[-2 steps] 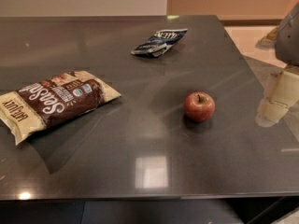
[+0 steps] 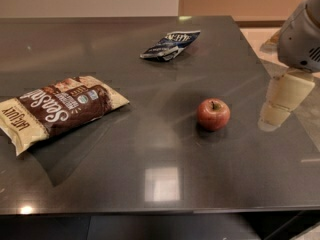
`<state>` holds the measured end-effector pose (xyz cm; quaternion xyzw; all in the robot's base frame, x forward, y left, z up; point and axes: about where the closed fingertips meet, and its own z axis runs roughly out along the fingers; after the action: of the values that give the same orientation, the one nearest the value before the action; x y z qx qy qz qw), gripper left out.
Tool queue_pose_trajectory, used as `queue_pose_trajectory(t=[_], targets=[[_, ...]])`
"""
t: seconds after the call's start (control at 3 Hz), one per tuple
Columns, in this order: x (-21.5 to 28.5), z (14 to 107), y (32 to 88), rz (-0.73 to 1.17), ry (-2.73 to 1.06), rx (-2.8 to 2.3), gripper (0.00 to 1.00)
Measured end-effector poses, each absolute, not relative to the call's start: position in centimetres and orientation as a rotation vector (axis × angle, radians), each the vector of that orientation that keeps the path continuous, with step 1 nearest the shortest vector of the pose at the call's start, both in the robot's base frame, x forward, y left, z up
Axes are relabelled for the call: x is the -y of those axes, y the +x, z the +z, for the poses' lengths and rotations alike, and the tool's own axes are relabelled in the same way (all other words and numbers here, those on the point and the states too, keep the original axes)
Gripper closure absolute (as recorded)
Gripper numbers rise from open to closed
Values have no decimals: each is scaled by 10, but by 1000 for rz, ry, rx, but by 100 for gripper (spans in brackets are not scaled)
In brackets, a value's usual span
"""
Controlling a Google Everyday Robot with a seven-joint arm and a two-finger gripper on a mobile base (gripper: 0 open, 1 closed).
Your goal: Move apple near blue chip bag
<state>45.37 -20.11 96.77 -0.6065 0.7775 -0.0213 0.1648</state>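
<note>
The apple (image 2: 213,114) is small, red and round with a short stem, and stands on the dark table (image 2: 150,149) right of the middle. The blue chip bag (image 2: 170,44) is a small dark blue foil bag with white lettering, lying at the back of the table, well apart from the apple. My gripper (image 2: 278,105) is pale and hangs from the grey arm (image 2: 300,39) at the right edge of the view. It is to the right of the apple, well above the table and not touching the apple. It holds nothing that I can see.
A larger brown and cream bag (image 2: 57,109) lies at the left of the table. The table's right edge runs just behind the gripper, with pale floor (image 2: 260,36) beyond it. The table's front edge (image 2: 160,210) is near the bottom of the view.
The arm and gripper have moved a little to the left, toward the apple. The apple and both bags have not moved.
</note>
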Motion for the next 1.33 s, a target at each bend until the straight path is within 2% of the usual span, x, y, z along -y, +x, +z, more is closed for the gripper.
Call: queue_pose_trajectory(t=[0.67, 1.33], targets=[[156, 927, 483, 42, -1764, -2162, 0], [144, 884, 497, 90, -1796, -2175, 0]])
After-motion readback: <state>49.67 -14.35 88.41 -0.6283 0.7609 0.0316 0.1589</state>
